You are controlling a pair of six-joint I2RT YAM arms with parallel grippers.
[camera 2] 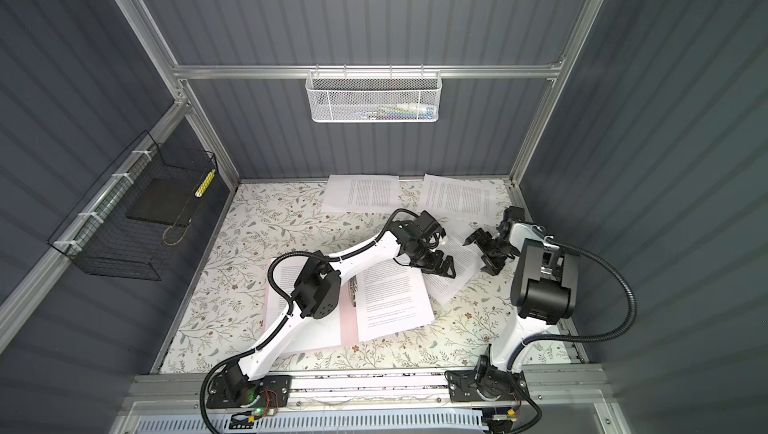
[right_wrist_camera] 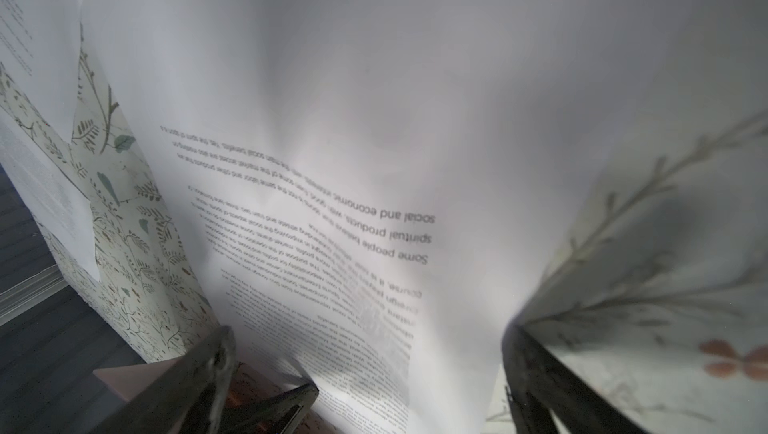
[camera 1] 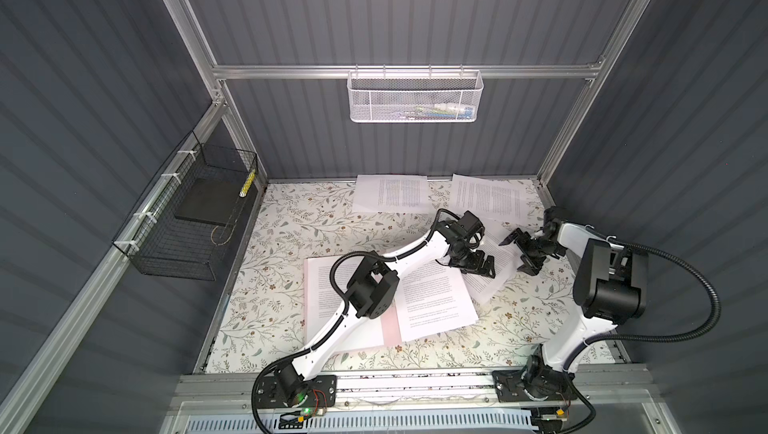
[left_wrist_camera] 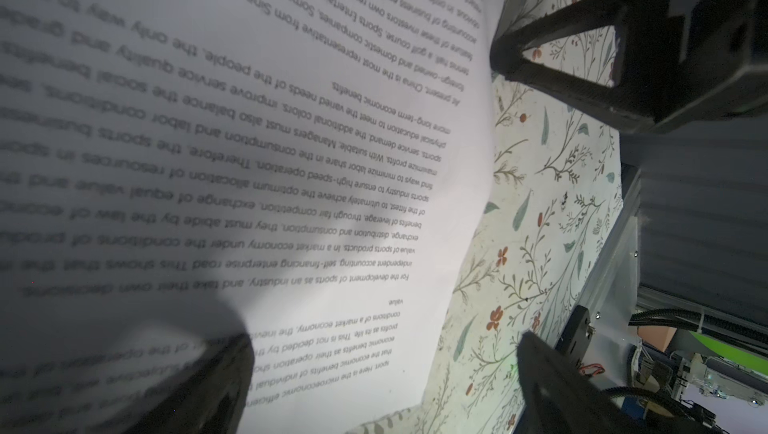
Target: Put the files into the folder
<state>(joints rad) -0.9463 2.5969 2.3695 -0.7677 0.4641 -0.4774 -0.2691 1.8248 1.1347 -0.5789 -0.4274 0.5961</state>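
In both top views the folder [camera 1: 388,326] [camera 2: 349,326] lies open and flat on the flowered table [camera 1: 291,245], in the near middle. Pale pink shows along its spine, where a metal clip [camera 2: 353,291] sits. Of the files, one sheet [camera 1: 322,286] covers the folder's left half under the left arm, and another [camera 1: 434,305] lies slightly askew on its right half. A slanted sheet [camera 1: 500,263] lies just right of the folder, at its far right corner. Two more sheets [camera 1: 390,193] [camera 1: 492,197] rest along the table's far edge. The left pincer [camera 1: 484,268] [camera 2: 442,268] and the right pincer [camera 1: 517,255] [camera 2: 482,255] face each other over the slanted sheet, both with jaws wide apart.

In the left wrist view the left pincer [left_wrist_camera: 384,338] stands spread, clamped on nothing. The printed slanted sheet [left_wrist_camera: 249,162] fills the space ahead of it and the table [left_wrist_camera: 540,224] shows beside it. A black triangular finger [left_wrist_camera: 509,56] stands past the paper's edge.

In the right wrist view the right pincer [right_wrist_camera: 365,340] is likewise spread, with the slanted sheet [right_wrist_camera: 374,120] rising buckled between its fingers [right_wrist_camera: 220,344]. Whether they touch the paper cannot be told. Part of the left arm shows beside one finger.
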